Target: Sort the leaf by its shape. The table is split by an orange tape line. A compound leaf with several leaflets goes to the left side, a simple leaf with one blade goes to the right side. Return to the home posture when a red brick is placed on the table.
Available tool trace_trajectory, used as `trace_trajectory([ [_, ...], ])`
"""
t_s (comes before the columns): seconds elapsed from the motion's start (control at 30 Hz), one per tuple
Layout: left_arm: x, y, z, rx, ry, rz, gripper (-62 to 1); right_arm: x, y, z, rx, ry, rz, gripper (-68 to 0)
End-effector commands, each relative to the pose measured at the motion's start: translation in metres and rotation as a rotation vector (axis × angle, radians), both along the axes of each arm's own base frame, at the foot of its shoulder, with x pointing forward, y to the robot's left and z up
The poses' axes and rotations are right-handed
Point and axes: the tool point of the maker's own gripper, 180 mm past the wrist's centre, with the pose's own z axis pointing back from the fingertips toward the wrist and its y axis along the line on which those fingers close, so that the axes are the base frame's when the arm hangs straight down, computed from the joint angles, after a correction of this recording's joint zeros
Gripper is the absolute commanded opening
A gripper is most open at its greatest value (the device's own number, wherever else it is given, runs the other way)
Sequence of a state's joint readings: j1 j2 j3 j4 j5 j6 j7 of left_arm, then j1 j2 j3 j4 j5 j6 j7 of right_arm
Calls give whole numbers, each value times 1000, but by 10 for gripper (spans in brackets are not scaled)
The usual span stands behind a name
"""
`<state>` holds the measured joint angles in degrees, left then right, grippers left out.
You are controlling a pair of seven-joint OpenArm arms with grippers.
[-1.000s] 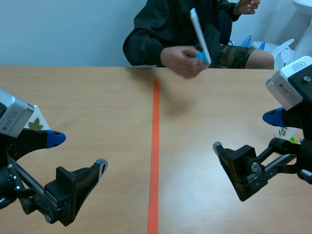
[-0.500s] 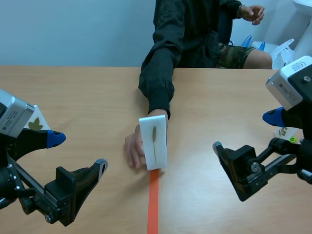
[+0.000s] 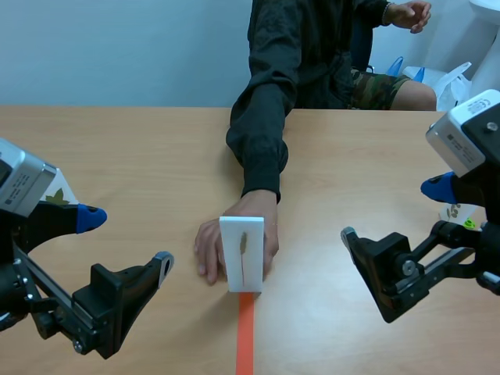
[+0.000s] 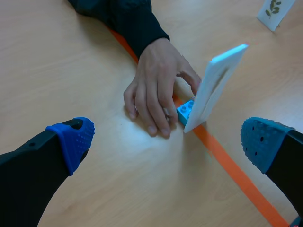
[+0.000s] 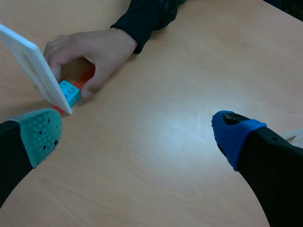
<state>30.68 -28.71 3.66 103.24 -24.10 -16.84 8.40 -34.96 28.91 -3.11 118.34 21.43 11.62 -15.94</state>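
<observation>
Left end effector (image 3: 125, 241) and right end effector (image 3: 392, 211) both spread, empty. Leaf card (image 3: 242, 254) stands on the tape (image 3: 246, 336) mid-counter, with a hand (image 3: 209, 246) on it. Reaching now risks hitting the hand. A nudge could tip the card off its blue block (image 4: 185, 111). Another card (image 3: 56, 197) sits left, by my left arm.

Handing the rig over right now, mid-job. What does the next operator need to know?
Left gripper: open, low over the left side, holding nothing.
Right gripper: open, low over the right side, holding nothing.
Leaf card: upright on a blue brick base, on the orange tape line, with a person's hand on it.
Done: nothing yet for this card.
Left: wait for the hand to leave. The leaf looks like one narrow blade, so probably the right side. No red brick in view.
</observation>
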Motion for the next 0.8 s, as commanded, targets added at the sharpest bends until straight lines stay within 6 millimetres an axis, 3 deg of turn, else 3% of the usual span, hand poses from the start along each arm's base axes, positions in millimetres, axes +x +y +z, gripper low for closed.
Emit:
trace_trajectory([
  [0.0,1,-3,6,-20,-18,-12,14,5,-1,7,1,-31,-1,4],
  [0.37,-2,-15,0,2,-29,-119,14,5,-2,7,0,-29,-2,4],
  [0.77,15,-44,-38,-20,-21,-202,14,5,-2,7,-1,-29,-3,4],
])
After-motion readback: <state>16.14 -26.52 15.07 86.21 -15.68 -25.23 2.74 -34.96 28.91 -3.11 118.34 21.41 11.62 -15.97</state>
